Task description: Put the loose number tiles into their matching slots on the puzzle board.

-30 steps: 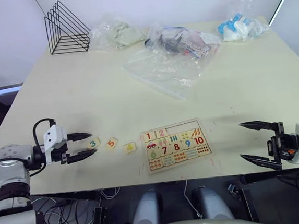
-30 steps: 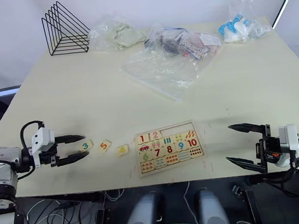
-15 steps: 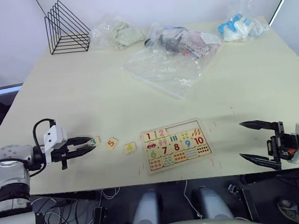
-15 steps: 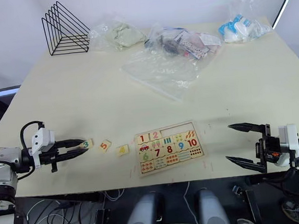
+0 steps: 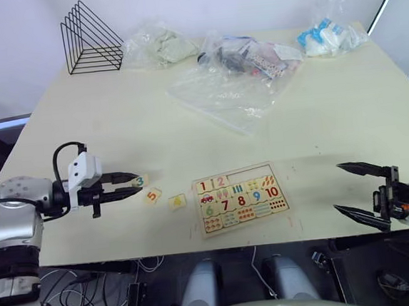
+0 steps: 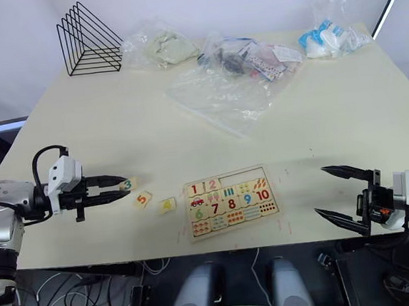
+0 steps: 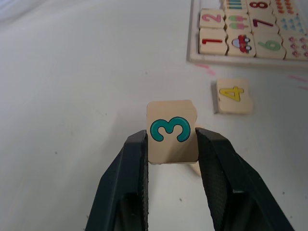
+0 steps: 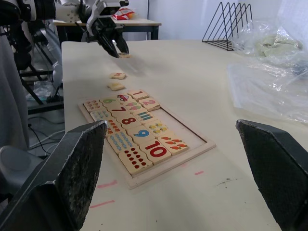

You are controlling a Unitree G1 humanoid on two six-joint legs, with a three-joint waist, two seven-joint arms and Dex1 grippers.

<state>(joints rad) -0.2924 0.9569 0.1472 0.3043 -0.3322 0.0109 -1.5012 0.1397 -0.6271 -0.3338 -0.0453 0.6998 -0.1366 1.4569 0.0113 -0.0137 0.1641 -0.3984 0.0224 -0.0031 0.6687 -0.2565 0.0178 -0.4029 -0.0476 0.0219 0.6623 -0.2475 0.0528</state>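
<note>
My left gripper (image 5: 137, 185) is shut on the number tile with the teal 3 (image 7: 172, 131) and holds it just above the table, left of the puzzle board (image 5: 260, 170). The 5 tile (image 5: 152, 195) and the yellow 4 tile (image 5: 177, 200) lie on the table between the gripper and the board. The board's top row holds the 1 and 2, with empty slots (image 5: 244, 174) to their right; the 6 to 10 tiles and picture tiles fill the other rows. My right gripper (image 5: 336, 186) stands open by the table's front right edge, holding nothing.
A black wire rack (image 5: 92, 37) stands at the far left corner. Clear plastic bags (image 5: 227, 86) lie across the back and middle, with a blue-and-white bag (image 5: 327, 36) at the far right. Pink marks (image 8: 108, 184) dot the table near the board.
My left gripper went from open around the 3 tile to shut on it, then lifted it and carried it right toward the board. The right gripper drifted slightly right.
</note>
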